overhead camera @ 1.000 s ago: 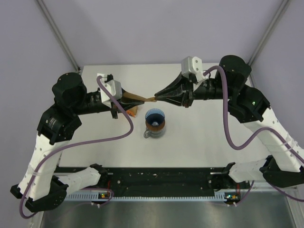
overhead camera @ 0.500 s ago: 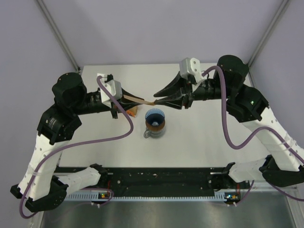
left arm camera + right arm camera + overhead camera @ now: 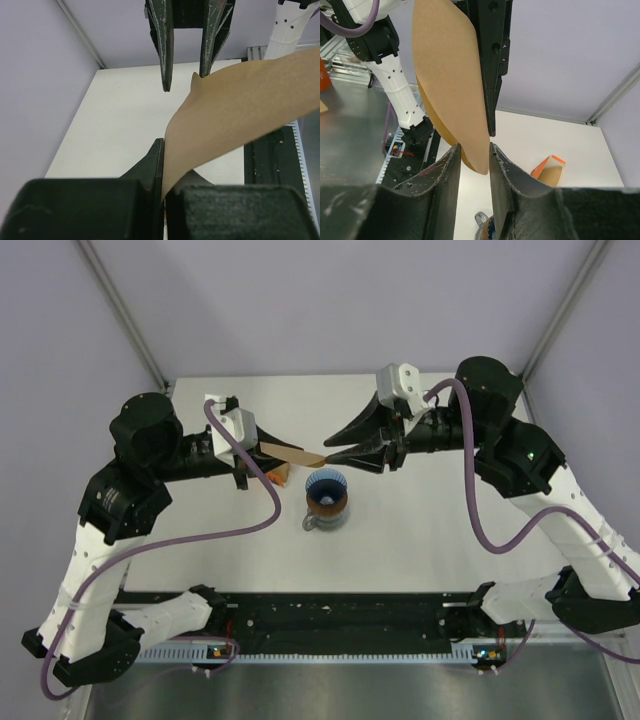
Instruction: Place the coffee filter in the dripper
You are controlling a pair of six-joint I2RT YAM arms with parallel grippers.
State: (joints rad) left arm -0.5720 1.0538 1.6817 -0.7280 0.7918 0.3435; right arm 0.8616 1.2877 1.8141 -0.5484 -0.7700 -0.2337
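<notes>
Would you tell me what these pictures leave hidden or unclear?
Right wrist view: the dripper is only a sliver, cut off by the bottom edge and the right gripper.
Top view: the filter pack is mostly hidden under the left gripper.
Left wrist view: the coffee filter hides much of the table; no dripper shows.

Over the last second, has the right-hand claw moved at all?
Yes. The right gripper has crept left and nearer, toward the unmoved dripper, and its jaws have spread open around the coffee filter tip.
</notes>
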